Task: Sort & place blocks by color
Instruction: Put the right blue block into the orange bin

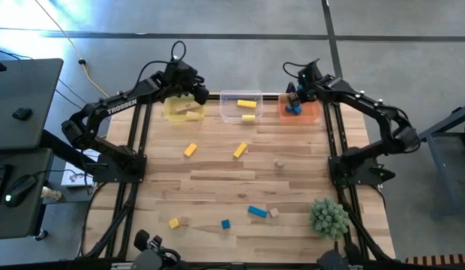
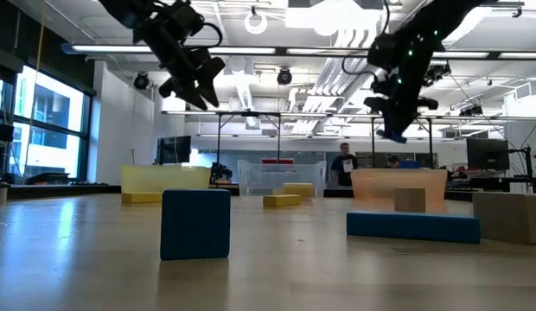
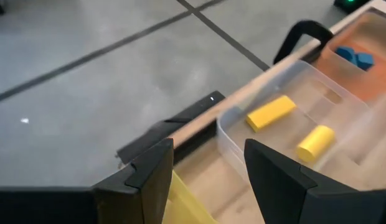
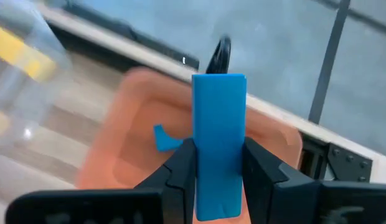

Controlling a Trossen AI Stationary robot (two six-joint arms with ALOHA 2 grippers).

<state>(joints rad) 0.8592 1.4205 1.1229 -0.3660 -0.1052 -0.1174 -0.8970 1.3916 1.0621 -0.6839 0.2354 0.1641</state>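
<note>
A long blue wooden bar (image 4: 219, 143) is pinched between the narrow fingers of the right tool (image 4: 218, 177), its long axis running straight out past the fingertips, and it hangs directly over the translucent orange tub (image 1: 300, 112) at the far right of the tabletop's (image 1: 217, 176) back edge, so the coming move looks like a plain release downward. Inside that tub at least one small blue block (image 4: 165, 138) already lies. The left tool (image 3: 208, 168) hovers with its fingers spread apart and nothing between them above the translucent yellow tub (image 1: 184, 110) at the far left of the back edge. Between the two stands a clear plastic tub (image 1: 241, 107) holding two yellow blocks. Loose on the tabletop I count three yellow blocks, two blue ones near the front edge, and about three plain tan ones, though the tan pieces are hard to pick out against the wood. A green spiky ball (image 1: 328, 217) sits at the front right corner.
</note>
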